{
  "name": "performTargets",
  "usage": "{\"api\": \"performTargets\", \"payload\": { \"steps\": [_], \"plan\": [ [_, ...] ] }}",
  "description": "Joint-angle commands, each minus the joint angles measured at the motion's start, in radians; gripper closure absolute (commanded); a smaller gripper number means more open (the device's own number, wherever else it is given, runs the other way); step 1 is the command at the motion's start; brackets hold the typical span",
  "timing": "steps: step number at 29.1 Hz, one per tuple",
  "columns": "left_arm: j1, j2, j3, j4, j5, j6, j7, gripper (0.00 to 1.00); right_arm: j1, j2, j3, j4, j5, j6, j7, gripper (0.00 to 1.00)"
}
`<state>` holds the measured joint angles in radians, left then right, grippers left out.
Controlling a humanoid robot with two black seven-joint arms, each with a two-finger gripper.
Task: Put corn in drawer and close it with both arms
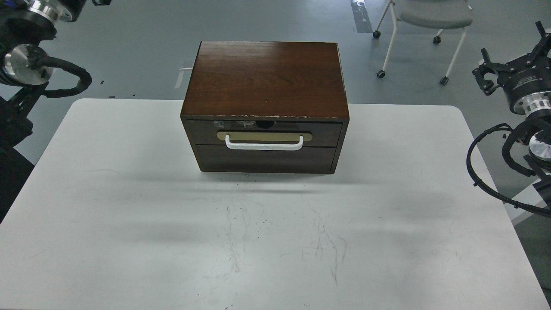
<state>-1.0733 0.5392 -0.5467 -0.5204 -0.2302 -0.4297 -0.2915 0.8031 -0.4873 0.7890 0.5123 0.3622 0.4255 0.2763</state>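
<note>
Bench (pixel 129 241): a white top with rounded far corners is seen; fine dark scratch marks are found on its near middle part, and soft shadows lie across it.
Cabinet (pixel 267 77): a dark-brown wooden box is placed on the far middle of the bench, with its front turned to the camera. The front edge of its top is chipped and pale.
Drawer (pixel 267 132): it is the upper front panel, and it is seen pushed in, level with the cabinet front. A white bar handle (pixel 264 144) is fixed on a tan plate. Some tape is seen on its top edge. The plain lower panel under it carries no handle.
Corn: no part of it can be found anywhere in the view; whether it lies inside the shut drawer cannot be told.
Right arm (pixel 527 129): it is held at the right edge, off the bench, well apart from the cabinet. Its jaws (pixel 512 64) are raised and seen spread, with nothing between them.
Left arm (pixel 30 56): only silver joints and a black cable are seen at the upper left corner. Its jaws are cut off by the frame, so their state cannot be told.
Floor (pixel 129 43): grey, behind the bench.
Chair (pixel 430 17): a grey seat on white legs with castors is standing at the far right.
</note>
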Motion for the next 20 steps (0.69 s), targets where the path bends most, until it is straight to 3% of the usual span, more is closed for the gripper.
{"api": "performTargets", "payload": {
  "steps": [1,6,20],
  "plan": [
    [0.094,-0.034,0.007,0.03,-0.008,-0.018,0.006,0.02,0.001,0.067,0.044,-0.052,0.001,0.002,0.003,0.0],
    [0.164,-0.062,0.011,0.029,-0.008,-0.017,0.006,0.02,-0.025,0.141,0.062,-0.051,0.006,0.063,0.001,0.0],
    [0.326,-0.14,-0.044,0.031,-0.066,-0.047,-0.006,0.02,-0.077,0.203,0.072,-0.115,0.014,0.063,-0.008,0.0]
  ]
}}
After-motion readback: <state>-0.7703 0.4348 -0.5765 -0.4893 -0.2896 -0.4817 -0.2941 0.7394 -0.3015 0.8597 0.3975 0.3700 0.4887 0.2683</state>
